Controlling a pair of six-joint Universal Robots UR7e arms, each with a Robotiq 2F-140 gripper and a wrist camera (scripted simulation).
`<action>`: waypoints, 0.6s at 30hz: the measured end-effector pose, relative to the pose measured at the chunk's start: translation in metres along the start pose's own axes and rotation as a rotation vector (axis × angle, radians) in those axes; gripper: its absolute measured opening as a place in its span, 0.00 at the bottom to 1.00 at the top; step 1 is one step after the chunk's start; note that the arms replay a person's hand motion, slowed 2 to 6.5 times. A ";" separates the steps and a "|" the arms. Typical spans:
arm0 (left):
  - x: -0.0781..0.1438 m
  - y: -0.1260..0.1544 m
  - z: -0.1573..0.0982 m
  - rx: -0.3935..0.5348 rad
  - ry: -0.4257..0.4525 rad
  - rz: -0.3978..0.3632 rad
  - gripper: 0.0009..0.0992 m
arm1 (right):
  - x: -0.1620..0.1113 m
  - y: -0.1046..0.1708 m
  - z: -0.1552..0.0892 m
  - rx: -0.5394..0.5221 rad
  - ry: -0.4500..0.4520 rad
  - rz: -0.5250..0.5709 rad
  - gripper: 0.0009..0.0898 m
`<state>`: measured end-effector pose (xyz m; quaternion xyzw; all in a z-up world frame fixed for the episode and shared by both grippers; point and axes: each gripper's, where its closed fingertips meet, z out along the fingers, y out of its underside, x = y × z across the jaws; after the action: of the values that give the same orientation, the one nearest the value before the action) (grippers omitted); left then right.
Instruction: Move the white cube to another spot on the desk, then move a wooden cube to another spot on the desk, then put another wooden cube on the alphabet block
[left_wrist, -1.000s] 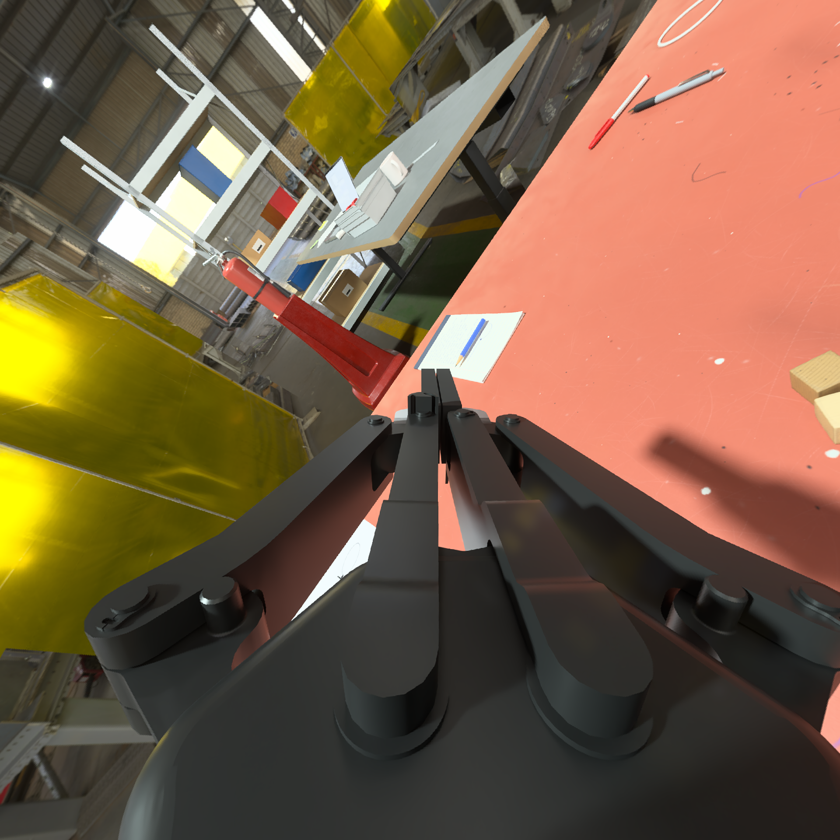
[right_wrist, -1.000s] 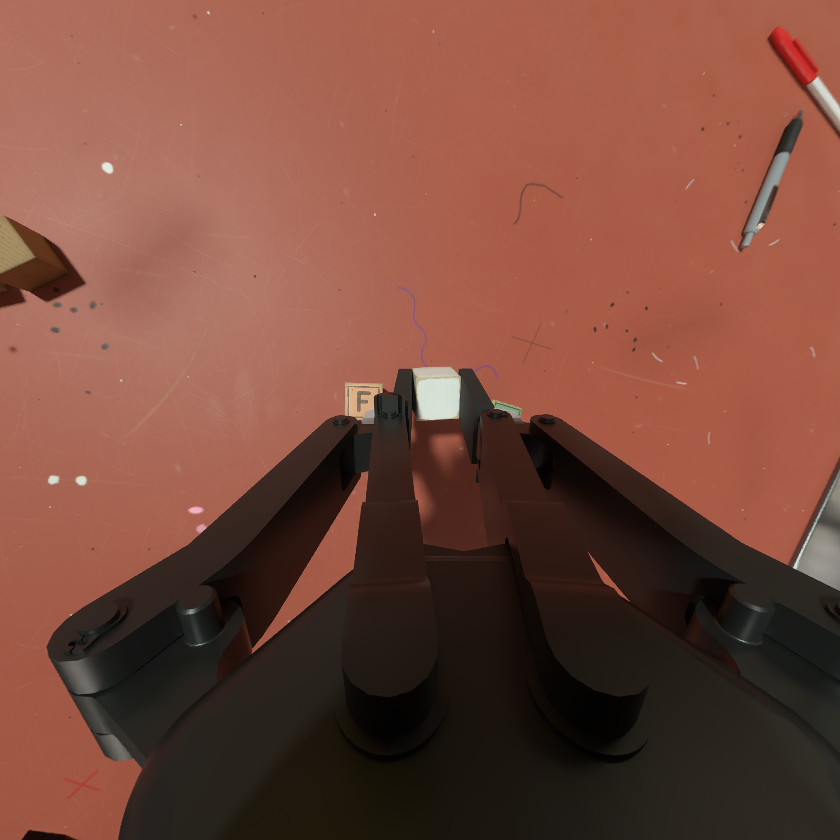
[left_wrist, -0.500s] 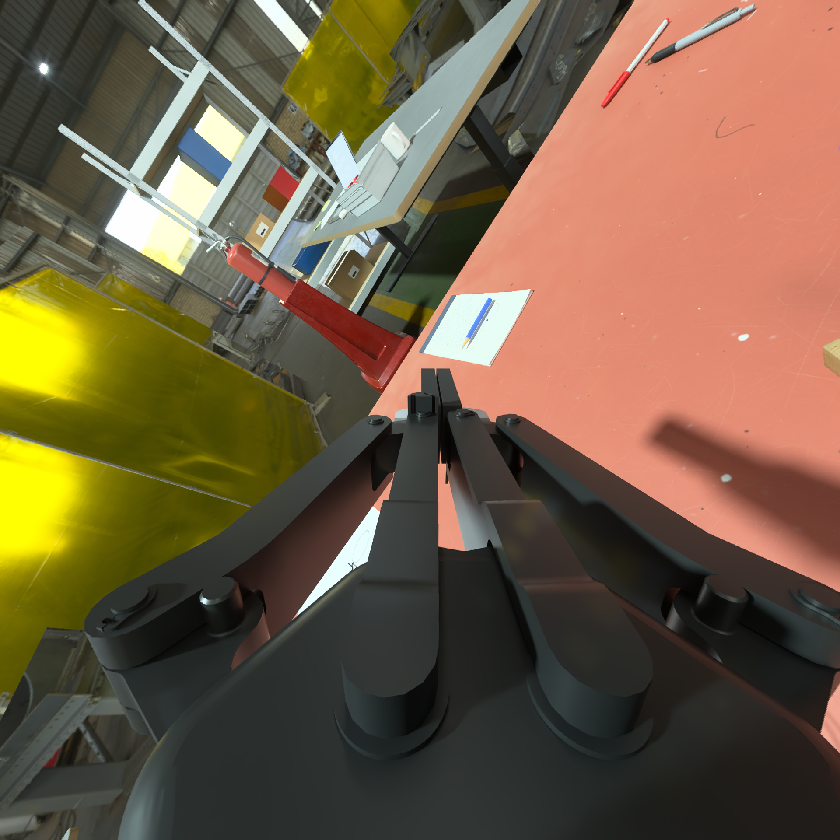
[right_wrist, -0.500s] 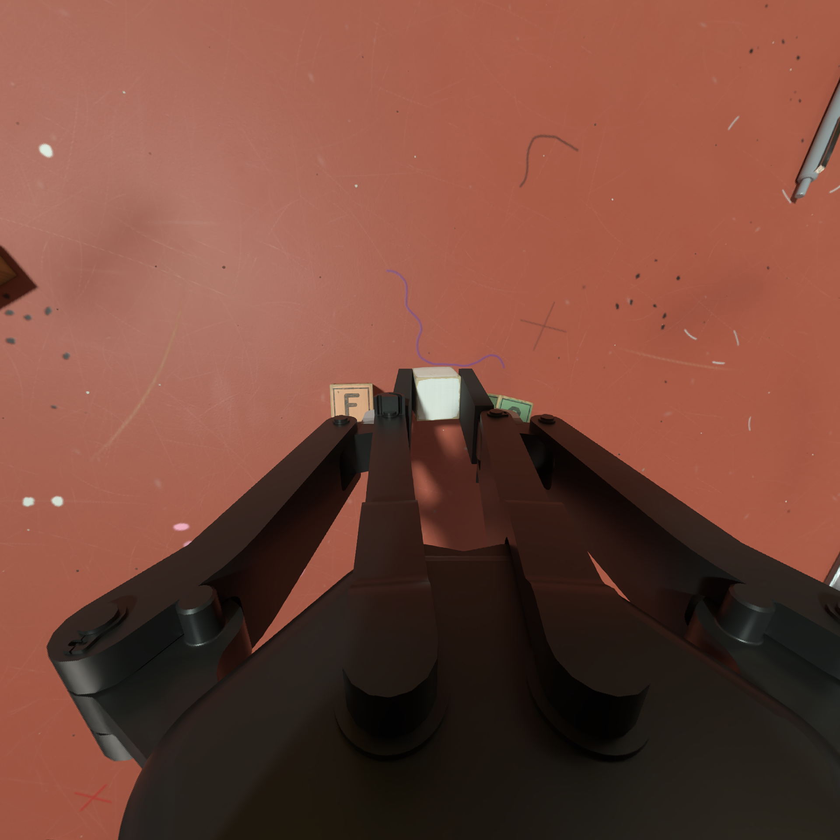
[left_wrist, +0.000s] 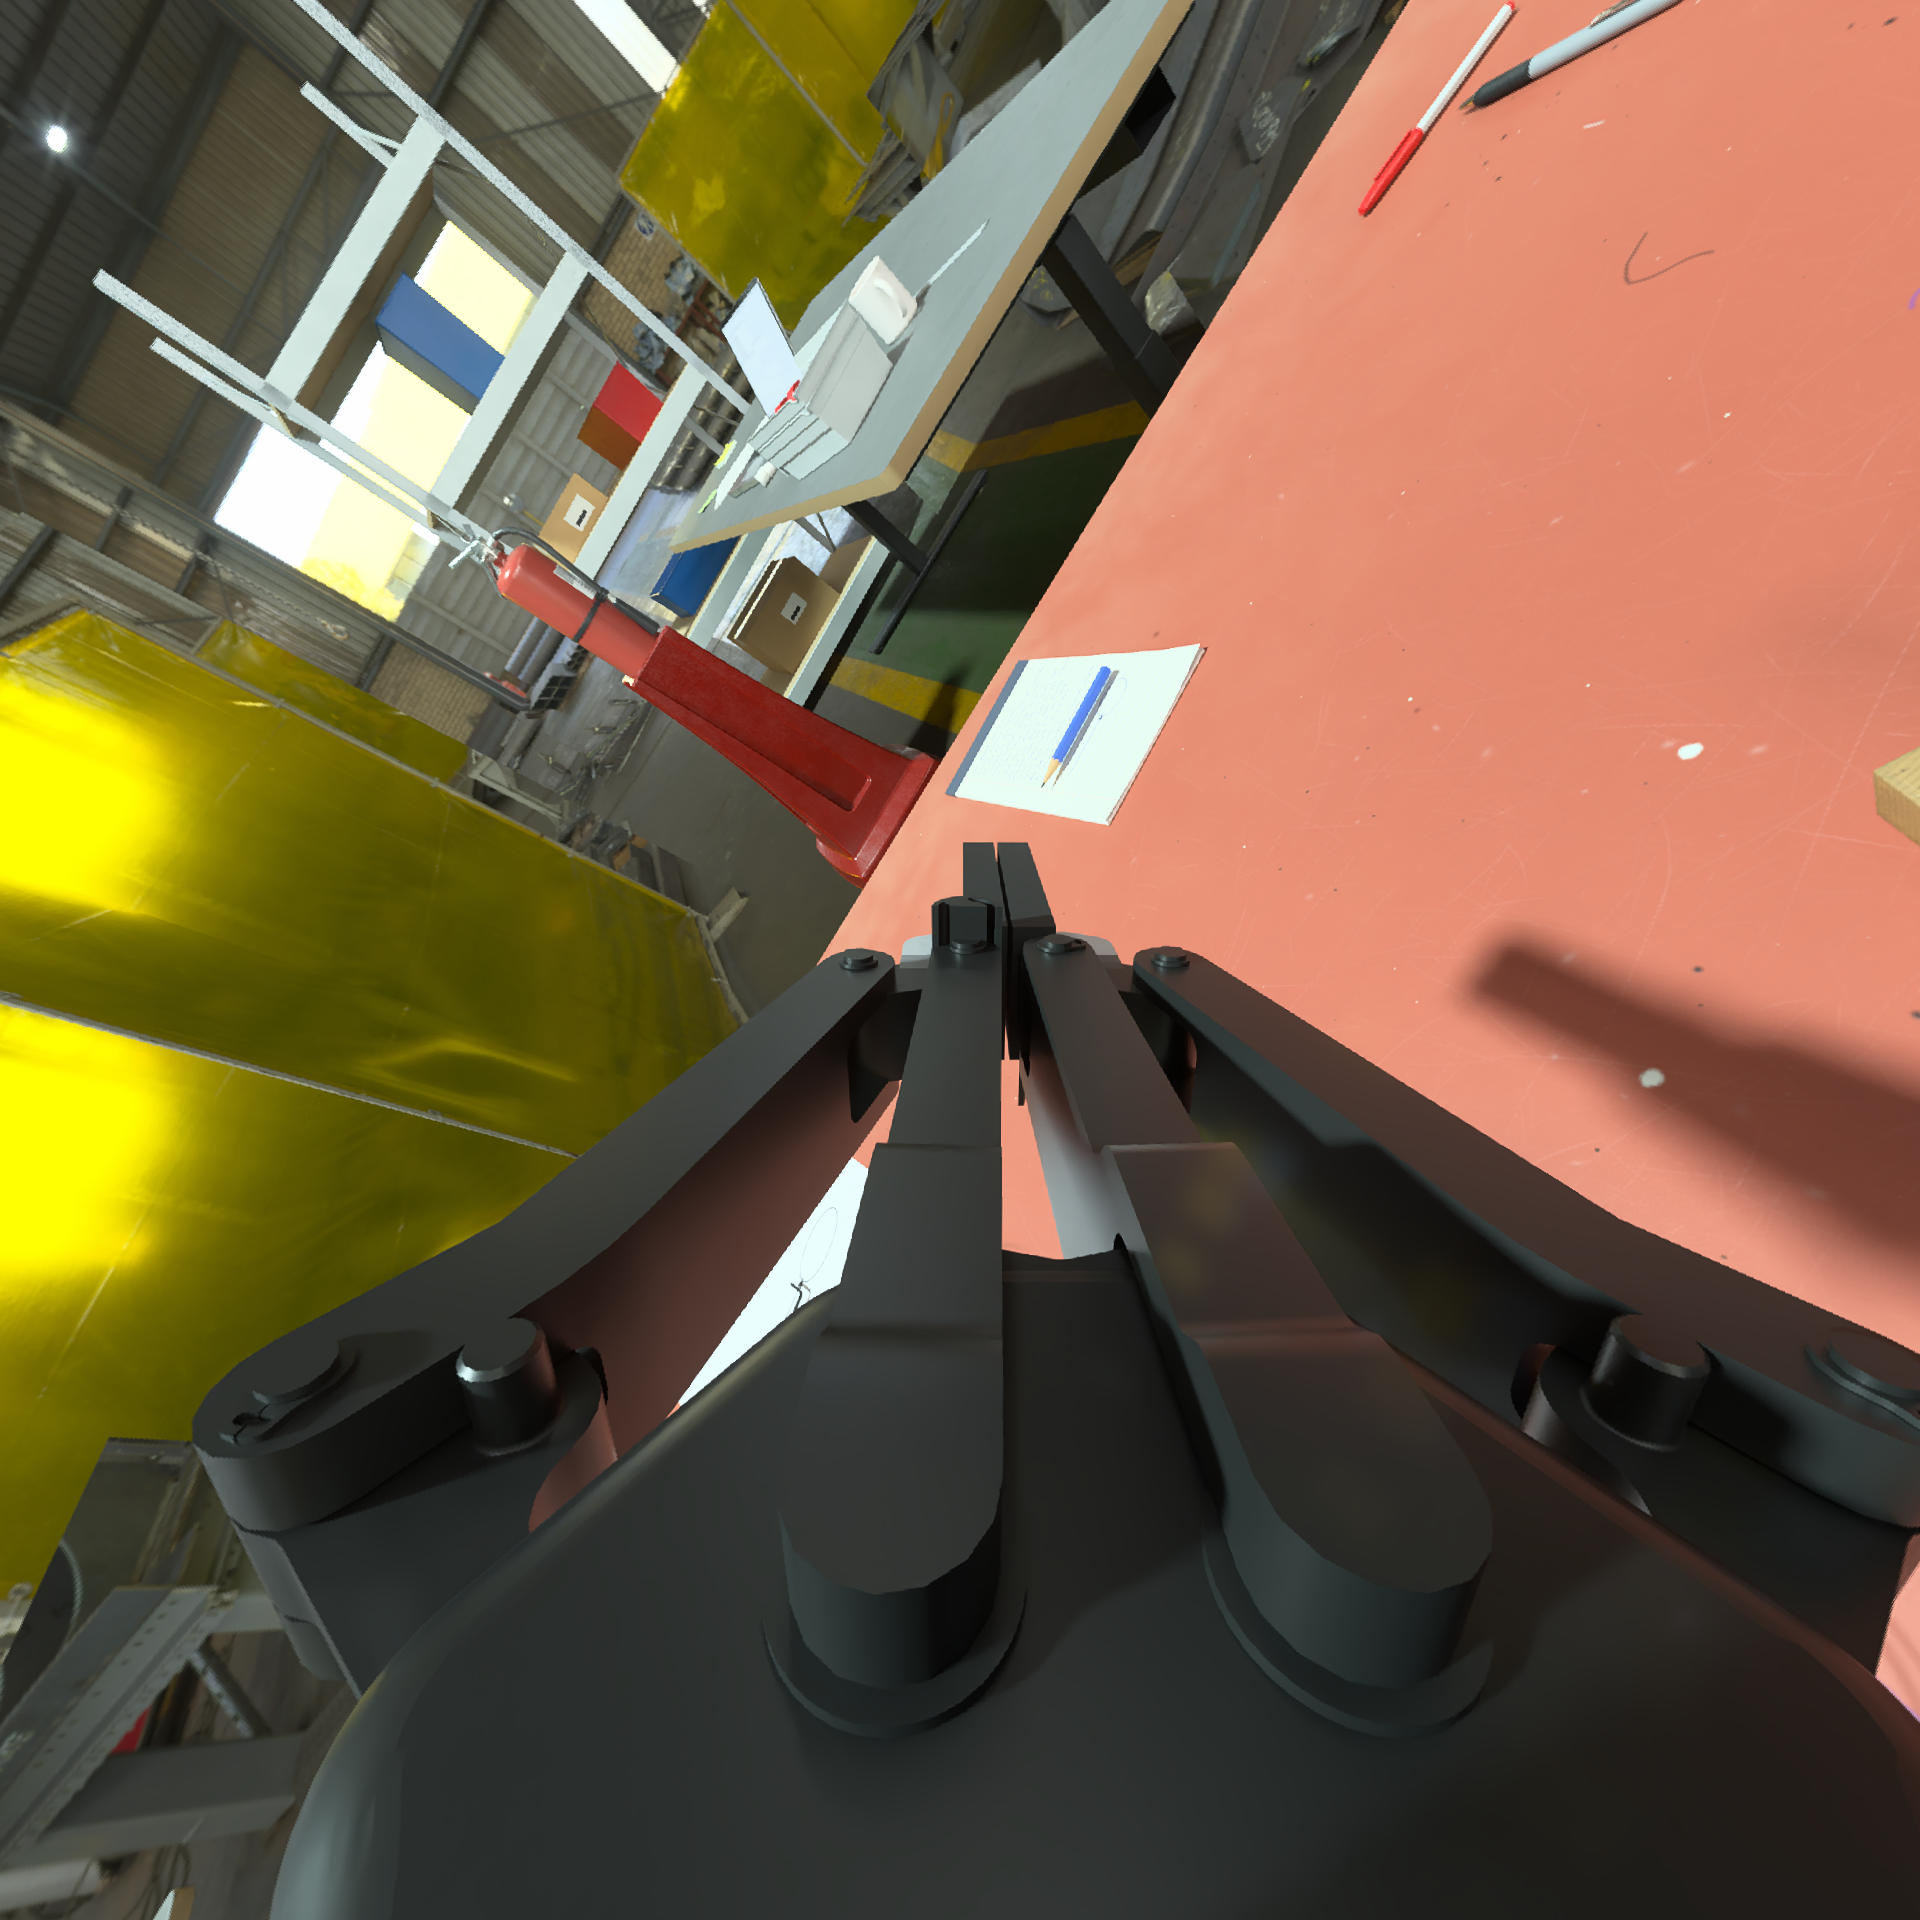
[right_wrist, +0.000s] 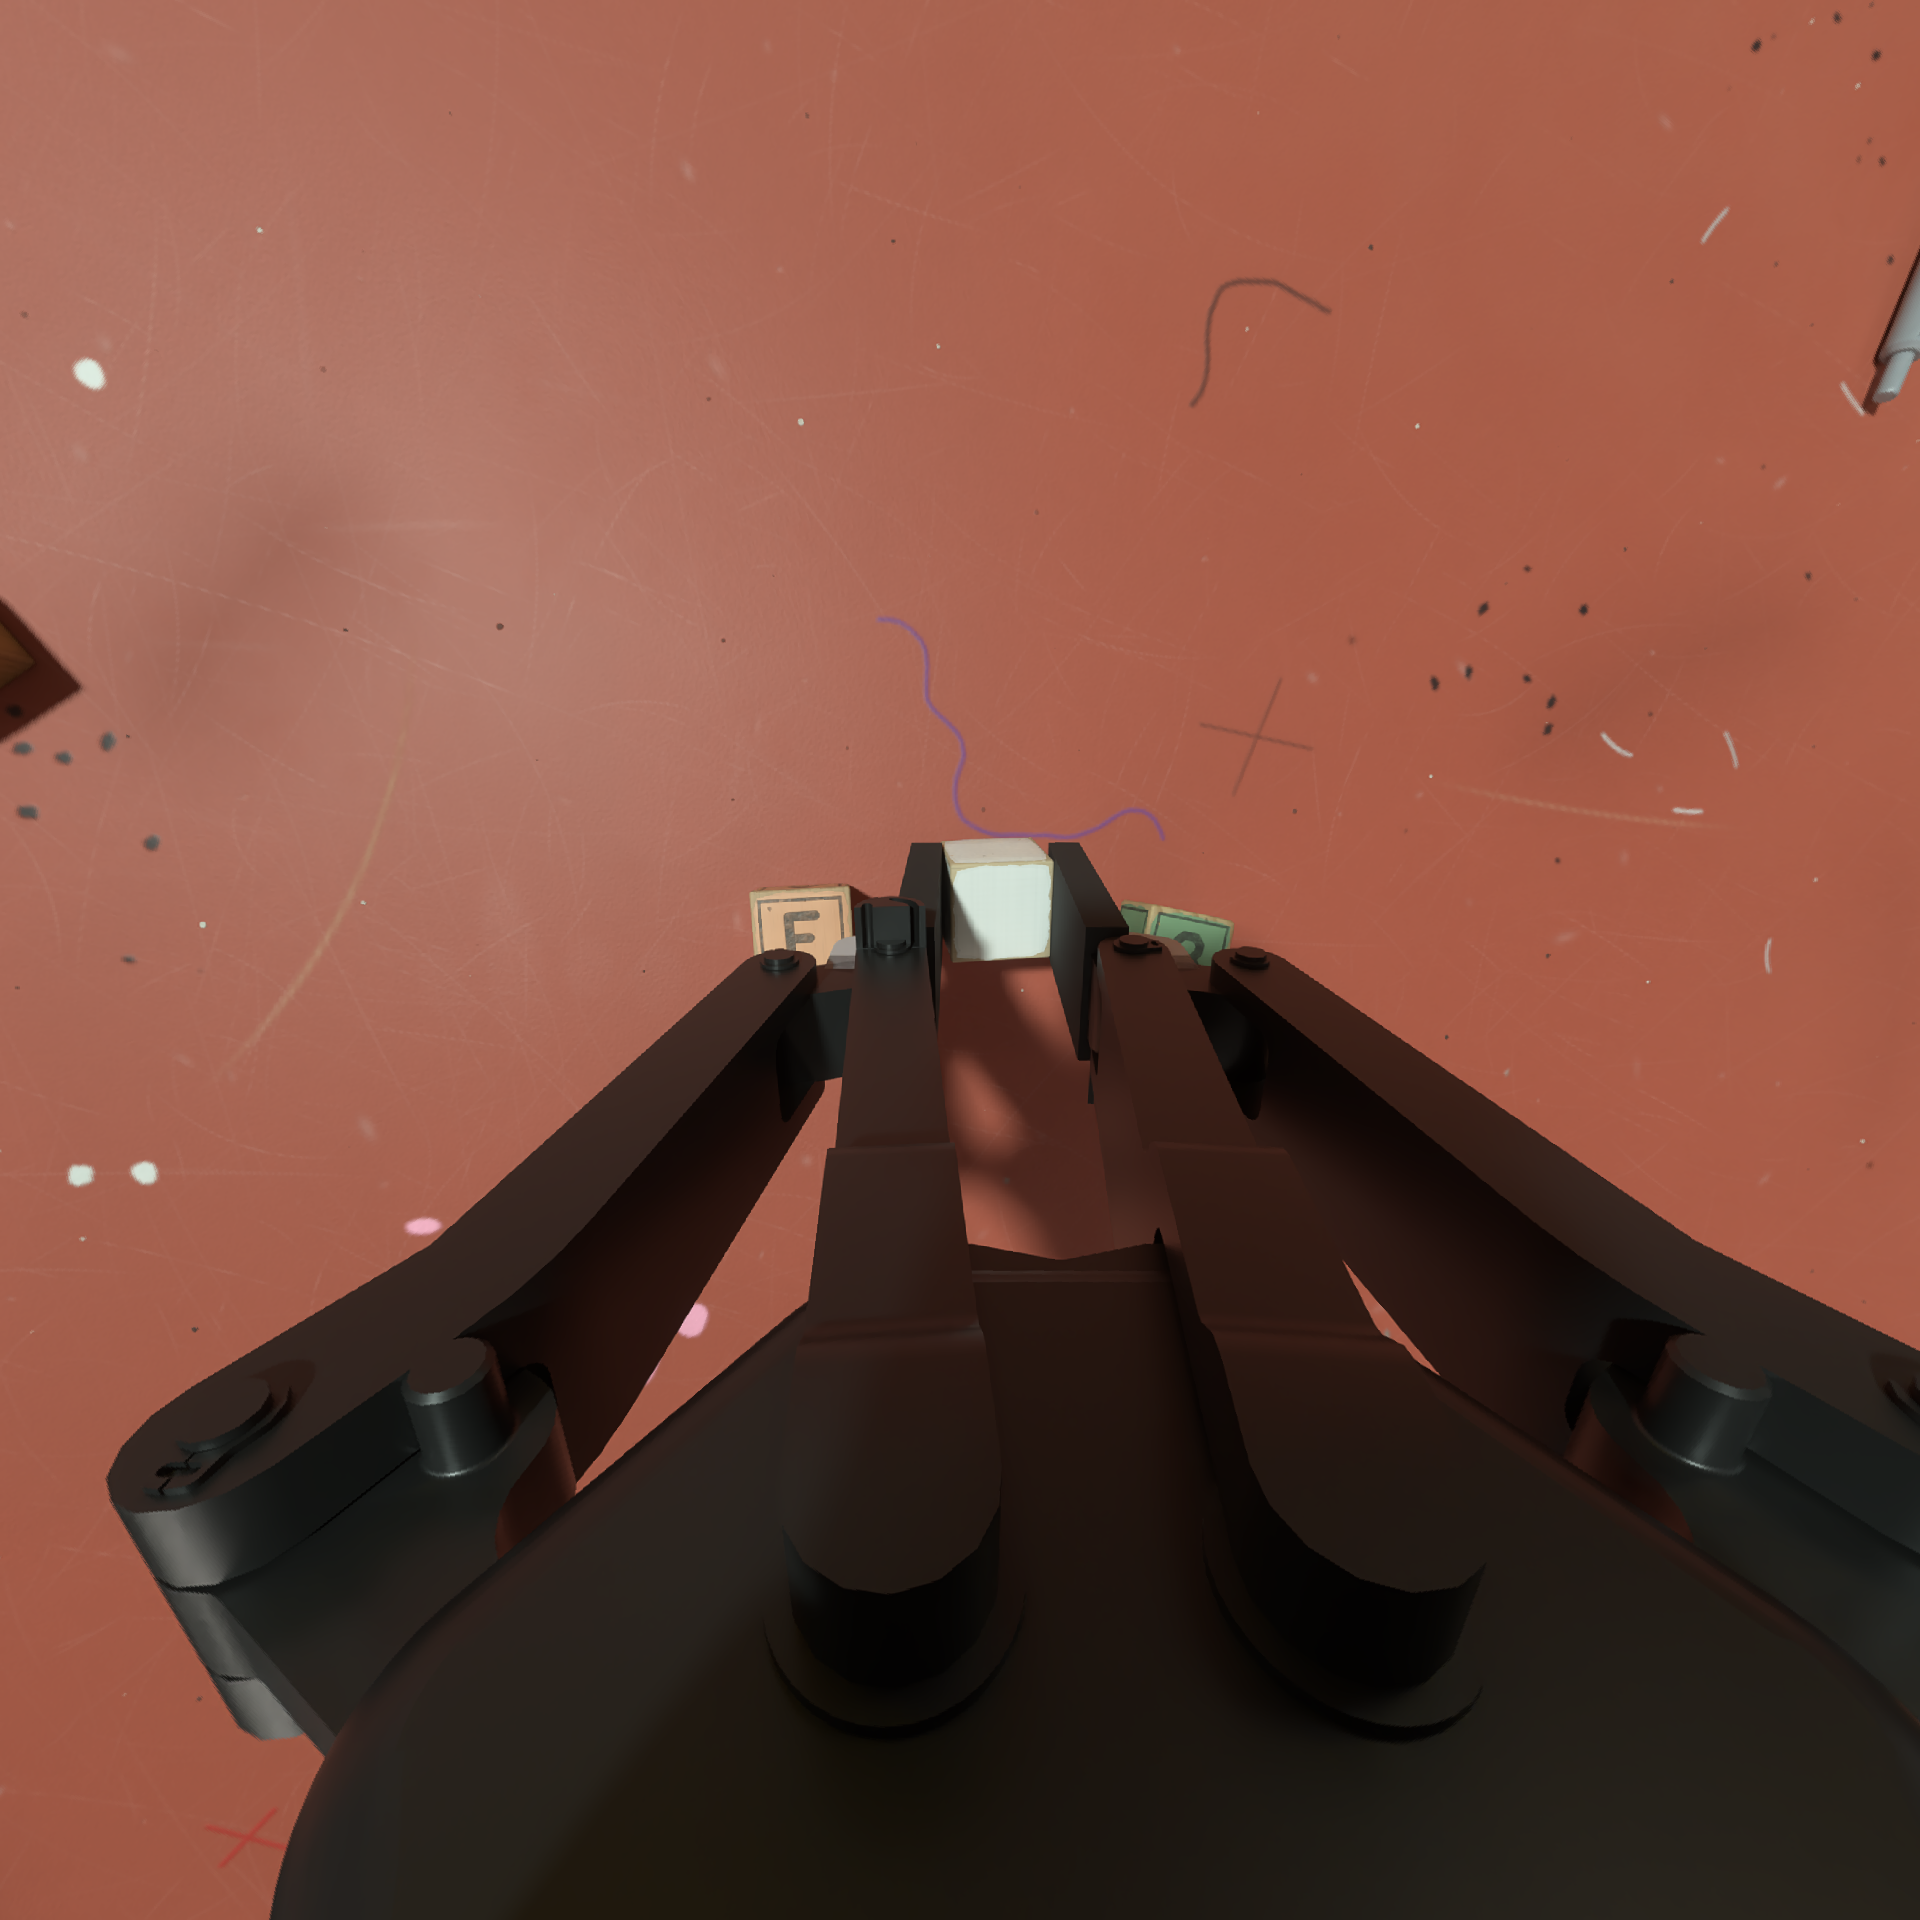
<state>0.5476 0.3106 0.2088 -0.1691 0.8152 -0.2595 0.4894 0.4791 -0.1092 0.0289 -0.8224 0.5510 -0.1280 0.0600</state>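
White cube (right_wrist: 995, 906): plain, off-white, worn edges.
Right gripper (right_wrist: 995, 904): clamped on it, between alphabet block (right_wrist: 800, 921) and green block (right_wrist: 1184, 927).
Left gripper (left_wrist: 995, 878): fingers pressed together, empty.

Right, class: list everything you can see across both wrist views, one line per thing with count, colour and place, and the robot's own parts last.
White cube: 1, white, between the right claw's fingers.
Alphabet blocks: 2, tan left of the cube, green right of it.
Wooden cube: 1, pale wood, right edge of the left wrist view.
Notepad: 1, white, desk edge, blue pencil on it.
Pens: 2, red-white and grey-black, far desk.
Desk: 1, salmon red.
Fire extinguisher: 1, red, background.
Left claw: 1, black, shut, empty.
Right claw: 1, black, shut on the cube.
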 end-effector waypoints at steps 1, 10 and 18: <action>0.000 0.000 0.000 -0.001 0.001 0.001 0.00 | 0.000 0.000 0.000 -0.001 -0.002 0.002 0.29; 0.002 0.000 0.001 -0.007 0.003 0.010 0.00 | 0.001 0.002 0.003 -0.013 -0.004 0.008 0.29; 0.003 0.000 0.001 -0.008 0.001 0.015 0.00 | 0.001 0.005 0.006 -0.025 -0.002 0.009 0.29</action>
<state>0.5470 0.3087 0.2064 -0.1649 0.8177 -0.2527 0.4902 0.4773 -0.1124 0.0220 -0.8208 0.5561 -0.1201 0.0509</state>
